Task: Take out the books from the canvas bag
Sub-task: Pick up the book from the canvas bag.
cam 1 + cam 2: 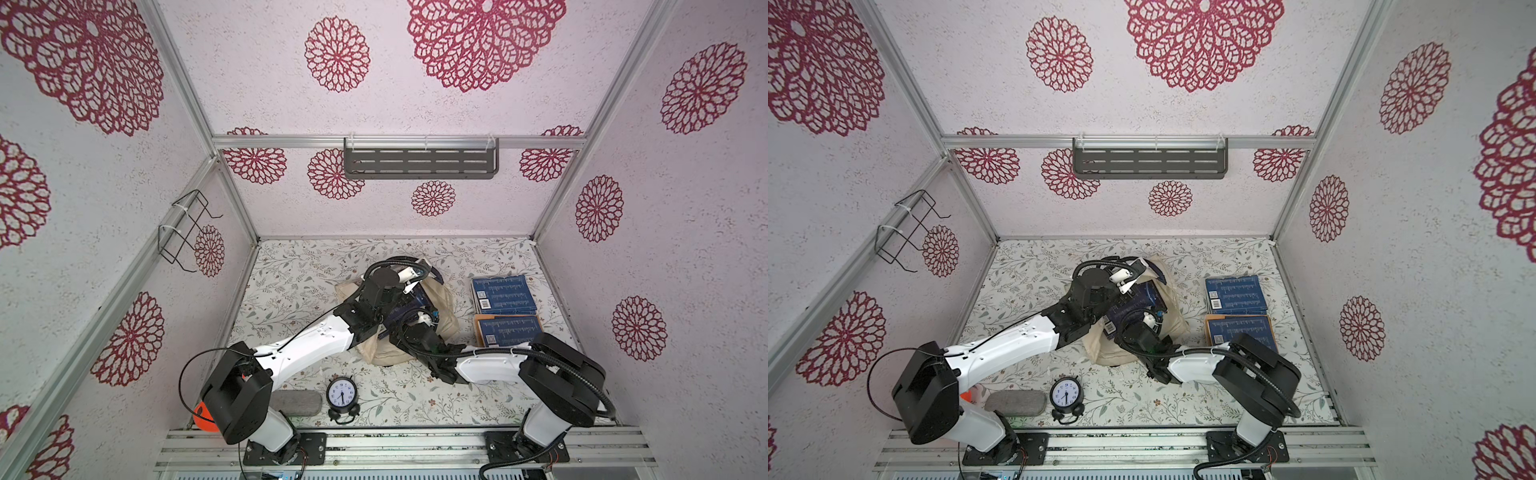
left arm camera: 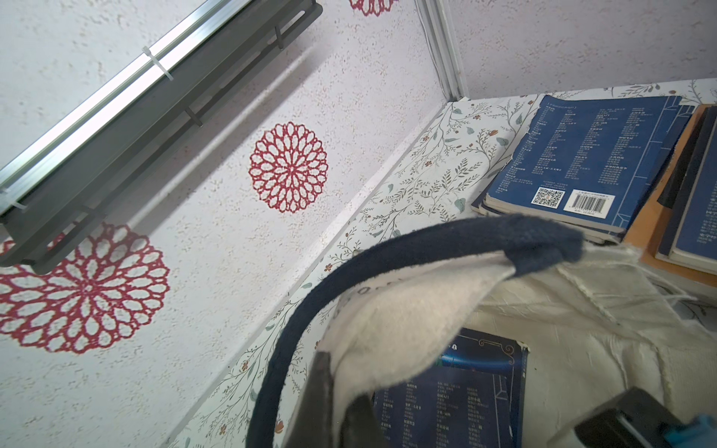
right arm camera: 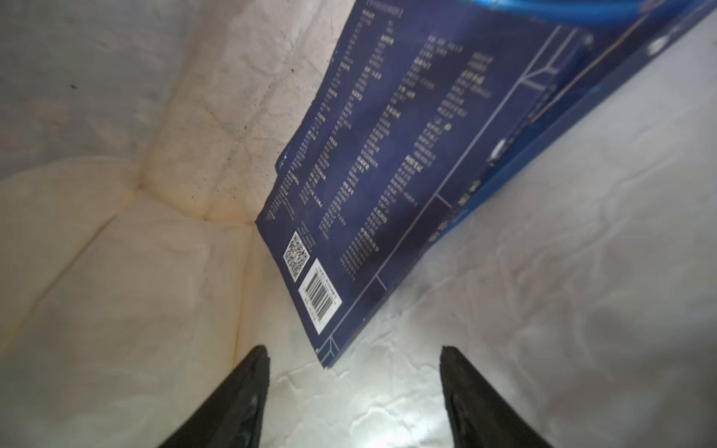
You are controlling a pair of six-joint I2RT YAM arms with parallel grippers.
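Observation:
The cream canvas bag lies crumpled mid-table in both top views. My left gripper is shut on the bag's cream rim beside the navy handle and holds the mouth up. My right gripper is inside the bag, open, with nothing between its fingers. A navy book with a white barcode lies on the canvas just ahead of the fingertips, its corner pointing toward the gap. That book also shows in the left wrist view. Other navy books lie stacked on the table right of the bag, some on an orange-tan one.
An alarm clock and a grey pad sit near the front edge, by the left arm's base. A wire rack hangs on the left wall. A grey shelf is fixed to the back wall.

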